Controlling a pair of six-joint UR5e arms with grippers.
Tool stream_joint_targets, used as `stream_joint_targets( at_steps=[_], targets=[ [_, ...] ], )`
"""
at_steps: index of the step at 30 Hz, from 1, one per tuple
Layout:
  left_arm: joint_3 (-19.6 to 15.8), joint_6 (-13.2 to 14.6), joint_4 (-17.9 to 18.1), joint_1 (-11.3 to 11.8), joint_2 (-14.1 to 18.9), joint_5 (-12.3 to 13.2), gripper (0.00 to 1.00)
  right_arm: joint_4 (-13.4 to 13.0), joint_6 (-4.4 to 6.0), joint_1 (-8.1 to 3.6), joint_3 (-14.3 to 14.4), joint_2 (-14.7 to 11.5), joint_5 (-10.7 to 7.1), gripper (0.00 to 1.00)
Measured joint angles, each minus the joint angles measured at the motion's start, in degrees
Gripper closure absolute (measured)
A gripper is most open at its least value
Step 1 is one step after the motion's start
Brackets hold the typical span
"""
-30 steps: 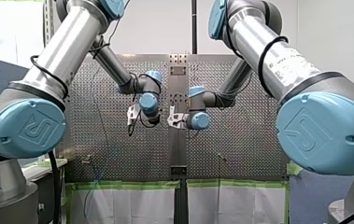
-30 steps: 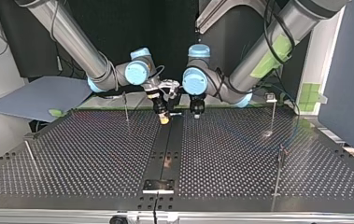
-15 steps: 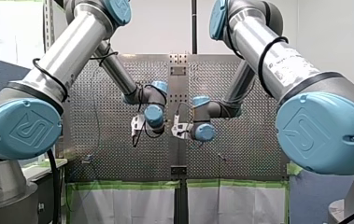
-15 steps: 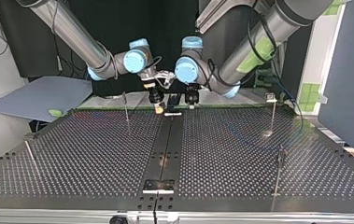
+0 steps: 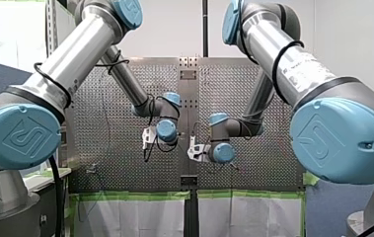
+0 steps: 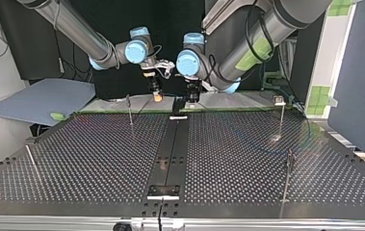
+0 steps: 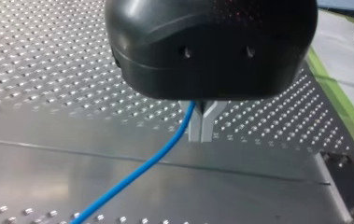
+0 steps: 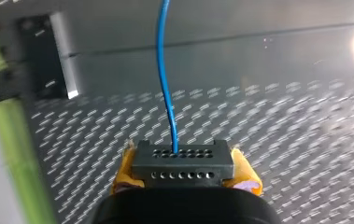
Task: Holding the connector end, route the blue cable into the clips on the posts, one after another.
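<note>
In the right wrist view my right gripper point(image 8: 184, 171) has its yellow pads point(image 8: 124, 168) shut on a dark grey connector block point(image 8: 183, 162), and the blue cable point(image 8: 165, 70) runs straight ahead from it. In the left wrist view my left gripper point(image 7: 201, 133) holds its metal fingers shut on the blue cable point(image 7: 142, 168), which trails away over the plate. In the top view both grippers hang close together above the table's far edge, my right gripper point(image 6: 157, 94) left of my left gripper point(image 6: 189, 95). Thin posts point(image 6: 130, 109) point(image 6: 282, 115) point(image 6: 288, 166) stand apart from them.
A black strip point(image 6: 170, 144) runs down the middle of the perforated table point(image 6: 88, 154), with a bracket point(image 6: 163, 191) near the front edge. A leaning post point(image 6: 31, 160) stands at the top view's left. A blue-grey board point(image 6: 40, 98) lies beyond the table there.
Both grippers have moved together toward the table's far edge in the top view, downward in the front view, and drawn away from the plate. Both grips are unchanged.
</note>
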Motion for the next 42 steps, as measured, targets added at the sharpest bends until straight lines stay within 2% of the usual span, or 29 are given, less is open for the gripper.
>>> stream_joint_targets(
  at_steps=[4, 10, 19, 25, 28, 34, 38, 42],
  targets=[
    [-0.01, -0.21, 1.98, -0.41, -1.89, 1.35, 1.0, -0.14, -0.9, -0.65, 2.03, 2.11, 0.36, 1.0],
    [0.0, -1.09, 5.08, -0.75, -4.98, 2.24, 1.0, -0.46, -1.85, -1.7, 2.7, 4.89, 0.83, 1.0],
    [0.0, -1.79, 9.86, -1.47, -9.74, 4.73, 1.0, -0.73, -2.66, -3.02, 2.76, 5.34, 1.08, 1.0],
    [0.0, -2.31, 12.96, -2.05, -12.85, 5.74, 1.0, -0.82, -2.79, -4.06, 2.75, 5.35, 2.04, 1.0],
    [0.01, -2.81, 14.57, -2.54, -14.47, 5.95, 1.0, -0.75, -2.77, -4.31, 2.84, 5.23, 3.29, 1.0],
    [0.03, -4.29, 17.42, -3.96, -16.24, 7.07, 1.0, -1.26, -2.66, -4.61, 3.96, 4.95, 4.48, 1.0],
    [0.16, -5.03, 17.89, -5.15, -16.4, 6.71, 1.0, -2.48, -2.44, -4.97, 5.35, 4.87, 4.98, 1.0],
    [1.5, -5.64, 16.76, -6.92, -17.23, 5.23, 1.0, -4.0, -2.33, -5.45, 6.95, 4.15, 5.09, 1.0]
  ],
)
